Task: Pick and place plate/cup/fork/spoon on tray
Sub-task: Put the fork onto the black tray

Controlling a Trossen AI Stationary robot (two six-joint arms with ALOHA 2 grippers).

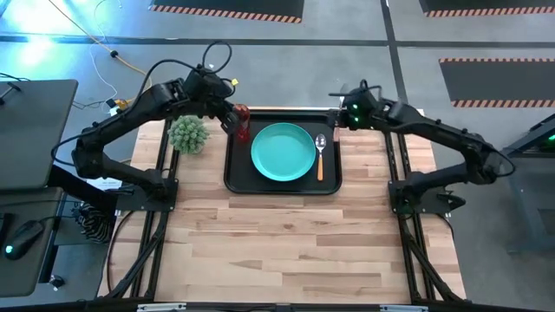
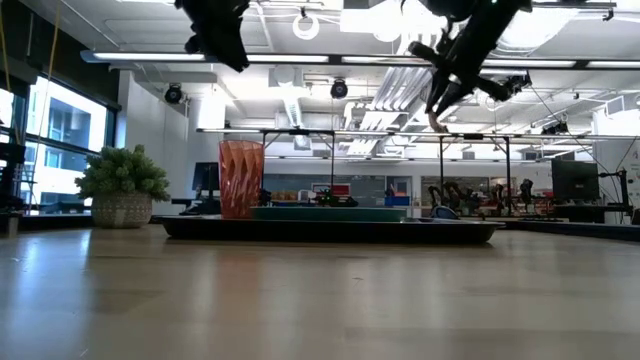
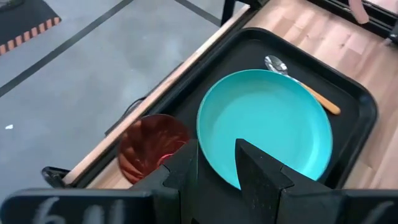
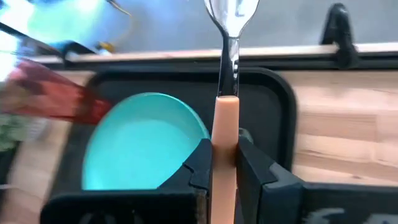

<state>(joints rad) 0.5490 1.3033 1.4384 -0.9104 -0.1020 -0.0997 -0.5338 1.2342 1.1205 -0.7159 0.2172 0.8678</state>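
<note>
The black tray [image 1: 238,178] lies at the table's far middle. On it are the teal plate [image 1: 283,152], the spoon [image 1: 320,152] to the plate's right, and the red-brown cup [image 1: 242,121] upright in the far left corner. My left gripper [image 3: 217,158] is open and empty, high above the cup [image 3: 151,147]; the low view also shows this gripper [image 2: 225,35] above the cup [image 2: 240,178]. My right gripper [image 1: 344,113] is shut on the fork [image 4: 225,74] above the tray's far right corner. My right gripper pinches the fork's salmon handle [image 4: 225,124] between its two fingers. The fork lies along the fingers, and its silver end [image 4: 231,12] sticks out past the fingertips. It is lifted clear, high above the tray [image 2: 330,230].
A spiky green plant in a pot [image 1: 188,134] stands left of the tray, close to my left arm. The wooden table [image 1: 286,243] stretches from the tray to the near edge. The arms' frames stand at both sides.
</note>
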